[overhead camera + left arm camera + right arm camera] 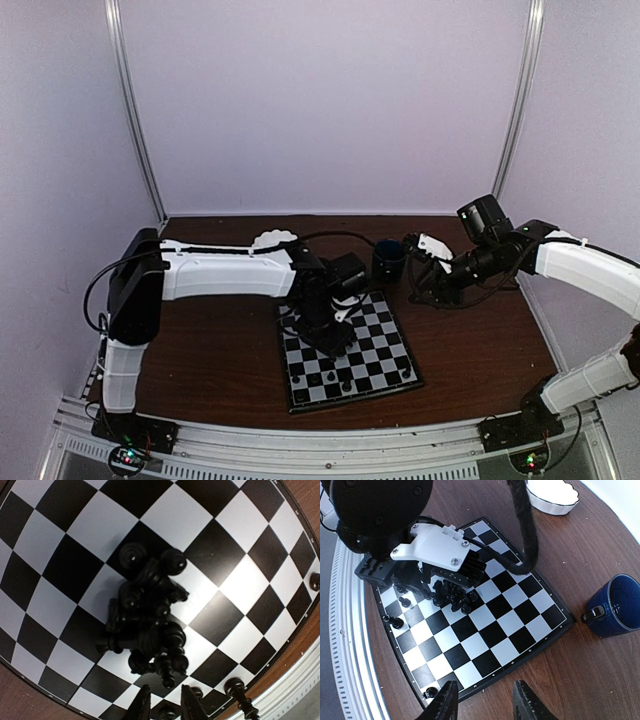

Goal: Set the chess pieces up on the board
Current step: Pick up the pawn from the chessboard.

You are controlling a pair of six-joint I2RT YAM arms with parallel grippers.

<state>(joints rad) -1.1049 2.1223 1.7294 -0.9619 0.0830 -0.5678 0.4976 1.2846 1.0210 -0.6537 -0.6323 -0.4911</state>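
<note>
The left gripper point(165, 696) hangs low over the chessboard point(225, 575), its two dark fingers point(143, 706) narrowly apart at the bottom of the left wrist view. A small black piece shows in the gap between them. Whether the fingers press on it cannot be told.

Just beyond the fingertips, a heap of black chess pieces point(147, 625) lies tumbled together near the middle of the board, most on their sides and touching one another. A few single pieces point(235, 687) stand upright along the board's near edge, close to the metal rail point(352, 675).

From the right wrist camera, the left arm's white-capped wrist point(435, 550) sits directly above that heap. The right gripper point(485, 687) hovers over the brown table point(590, 680) just off the board's edge, fingers spread with nothing between them.

A dark blue mug point(615, 607) stands upright on the table beside one corner of the board, apart from it. A white scalloped bowl point(552, 495) rests farther back, beyond the board.

In the overhead view the board lies at a slight angle in front of the two arm bases. The left arm reaches over it, and the right gripper is near the mug.
</note>
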